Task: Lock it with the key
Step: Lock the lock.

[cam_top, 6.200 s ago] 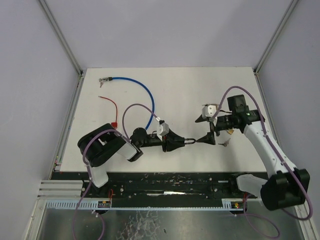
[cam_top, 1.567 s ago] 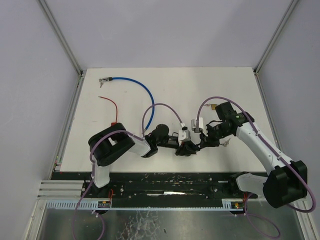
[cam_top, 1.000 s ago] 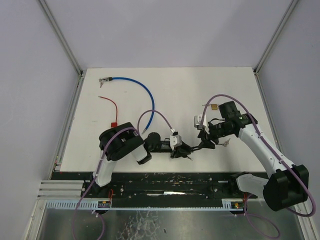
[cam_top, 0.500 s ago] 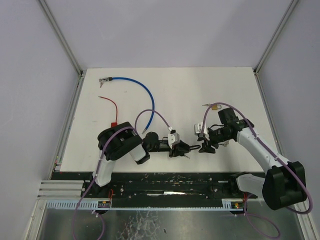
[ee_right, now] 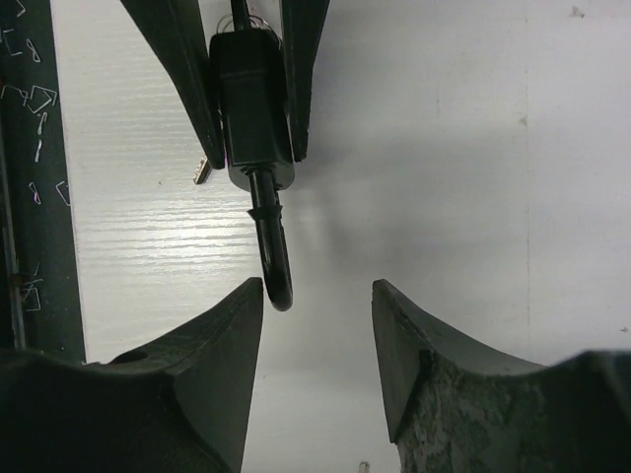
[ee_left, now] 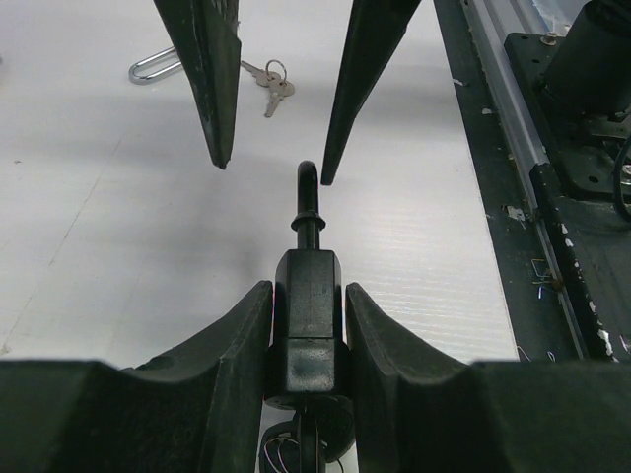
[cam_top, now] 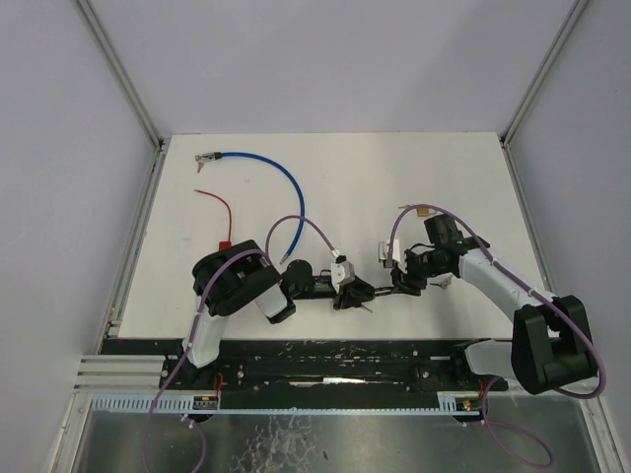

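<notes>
Padlock [ee_left: 309,305]: black oblong body, thin black shackle pointing at right gripper; low over table [cam_top: 394,177], near front edge.
Left gripper [ee_left: 309,296]: pinching padlock body.
Right gripper [ee_right: 317,296]: spread, shackle tip between its fingers.

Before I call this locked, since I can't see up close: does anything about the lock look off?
Yes: the padlock held by the left gripper has its shackle sticking out of the body, seemingly not pushed home. The right gripper, open, flanks its tip.
</notes>
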Controlling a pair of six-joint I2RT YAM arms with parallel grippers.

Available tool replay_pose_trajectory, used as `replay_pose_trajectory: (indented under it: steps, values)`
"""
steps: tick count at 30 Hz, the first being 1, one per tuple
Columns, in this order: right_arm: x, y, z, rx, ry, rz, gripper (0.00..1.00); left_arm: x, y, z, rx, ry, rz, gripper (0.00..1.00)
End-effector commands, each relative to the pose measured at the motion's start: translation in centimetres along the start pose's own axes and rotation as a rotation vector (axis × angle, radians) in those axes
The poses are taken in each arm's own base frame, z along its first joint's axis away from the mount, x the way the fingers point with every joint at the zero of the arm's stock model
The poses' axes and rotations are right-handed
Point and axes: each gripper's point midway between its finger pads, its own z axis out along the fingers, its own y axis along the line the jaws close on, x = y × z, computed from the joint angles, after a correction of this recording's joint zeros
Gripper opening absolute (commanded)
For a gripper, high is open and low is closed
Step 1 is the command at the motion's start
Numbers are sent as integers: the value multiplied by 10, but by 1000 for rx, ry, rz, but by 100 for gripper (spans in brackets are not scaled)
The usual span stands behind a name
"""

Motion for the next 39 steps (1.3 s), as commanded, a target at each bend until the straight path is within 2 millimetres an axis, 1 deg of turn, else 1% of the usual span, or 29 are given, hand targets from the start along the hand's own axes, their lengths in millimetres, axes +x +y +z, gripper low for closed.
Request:
replay_pose_trajectory:
  steps: [1,4,5,7,8,9,10,12,13,15,17,20,22,23,25,27,30,32,35,38,39]
  values:
    - [5,-1,11,-10,13,-3,52,-46,6,3,-8,-149,96,0]
    - [4,6,18,-58,31,-23,40,-46,6,3,-9,-149,94,0]
    - [4,8,19,-71,35,-29,34,-46,7,3,-10,-150,96,0]
    - [0,8,18,-83,32,-35,16,-46,7,2,-11,-150,90,0]
    - [-4,7,15,-84,24,-39,8,-48,6,2,-10,-152,86,0]
    - [-9,7,13,-82,12,-45,1,-49,7,2,-12,-155,77,0]
    - [-17,7,8,-73,-3,-50,0,-50,6,2,-11,-157,68,1]
    - [-32,5,-4,-36,-28,-65,0,-54,4,0,-5,-164,57,6]
    - [-39,2,-11,-7,-34,-72,0,-56,3,-2,-2,-164,58,12]
    - [-50,2,-26,40,-37,-100,0,-59,1,-6,-4,-168,65,29]
    - [-57,5,-38,66,-33,-125,0,-66,-2,-10,-3,-177,80,42]
    - [-57,13,-50,52,6,-143,0,-75,-7,-15,2,-188,99,60]
    - [-46,10,-60,60,100,-116,0,-82,-11,-20,6,-198,111,69]
    - [-39,9,-64,64,153,-93,0,-84,-12,-22,7,-200,114,72]
    - [-25,6,-74,69,260,-46,0,-89,-14,-24,10,-204,127,75]
    - [-15,9,-80,50,331,-12,0,-89,-14,-25,6,-201,128,75]
    - [-8,12,-84,36,386,6,0,-89,-14,-25,5,-208,128,76]
    - [-6,13,-88,25,435,4,0,-85,-15,-22,14,-205,116,75]
    - [-5,13,-90,5,521,18,0,-78,-19,-11,21,-197,113,75]
    - [-6,15,-85,-18,574,15,0,-70,-25,5,-6,-193,163,76]
    - [-5,15,-83,-24,594,13,0,-67,-24,10,-17,-190,164,76]
